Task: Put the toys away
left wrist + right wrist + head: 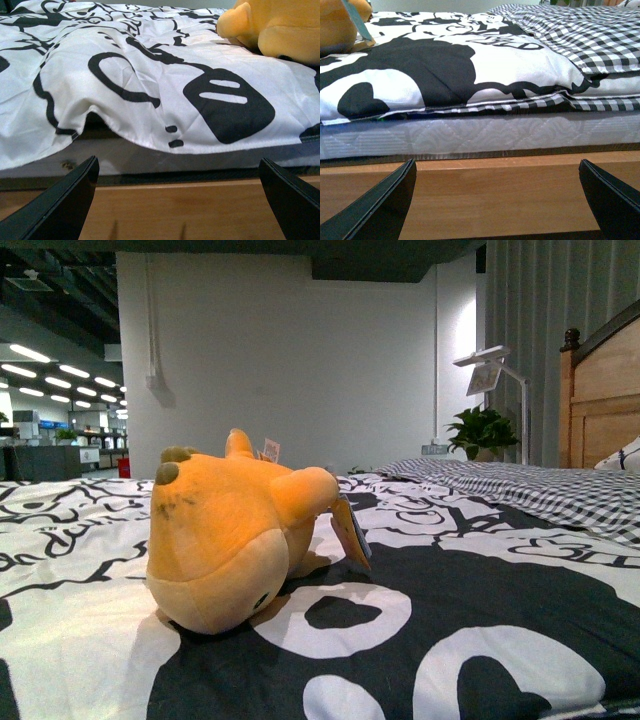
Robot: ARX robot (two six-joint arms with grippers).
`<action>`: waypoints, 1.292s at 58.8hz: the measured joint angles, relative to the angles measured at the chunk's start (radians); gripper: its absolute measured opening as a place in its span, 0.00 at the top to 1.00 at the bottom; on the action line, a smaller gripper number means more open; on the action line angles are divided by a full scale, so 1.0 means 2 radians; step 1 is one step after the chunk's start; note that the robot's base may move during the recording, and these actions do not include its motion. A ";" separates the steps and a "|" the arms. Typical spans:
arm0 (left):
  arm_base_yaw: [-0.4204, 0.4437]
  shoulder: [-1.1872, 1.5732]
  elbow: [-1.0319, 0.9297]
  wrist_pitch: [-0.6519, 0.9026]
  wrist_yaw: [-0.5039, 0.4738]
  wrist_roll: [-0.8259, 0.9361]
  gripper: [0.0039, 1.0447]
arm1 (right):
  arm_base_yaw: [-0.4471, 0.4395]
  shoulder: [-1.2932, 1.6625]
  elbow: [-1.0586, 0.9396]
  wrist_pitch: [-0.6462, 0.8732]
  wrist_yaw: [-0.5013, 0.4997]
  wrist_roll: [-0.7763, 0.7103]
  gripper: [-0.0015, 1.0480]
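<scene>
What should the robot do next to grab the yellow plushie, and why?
Probably raise the left gripper up toward the plush toy. It and the right gripper sit open and empty, low beside the wooden bed frame, while the toy lies untouched on the quilt.

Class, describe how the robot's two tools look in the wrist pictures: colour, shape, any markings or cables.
The left tool and right tool look alike: each shows two plain matte black fingers, wedge-shaped, narrowing to a tip. No markings or cables show. The front view shows neither arm.
</scene>
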 joint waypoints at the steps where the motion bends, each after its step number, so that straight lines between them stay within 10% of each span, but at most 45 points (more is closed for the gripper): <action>1: 0.000 0.000 0.000 0.000 0.000 0.000 0.06 | 0.000 0.000 0.000 0.000 0.000 0.000 0.06; 76: 0.000 0.000 0.000 0.000 0.000 0.000 0.06 | 0.005 0.001 0.000 0.004 0.018 0.012 0.06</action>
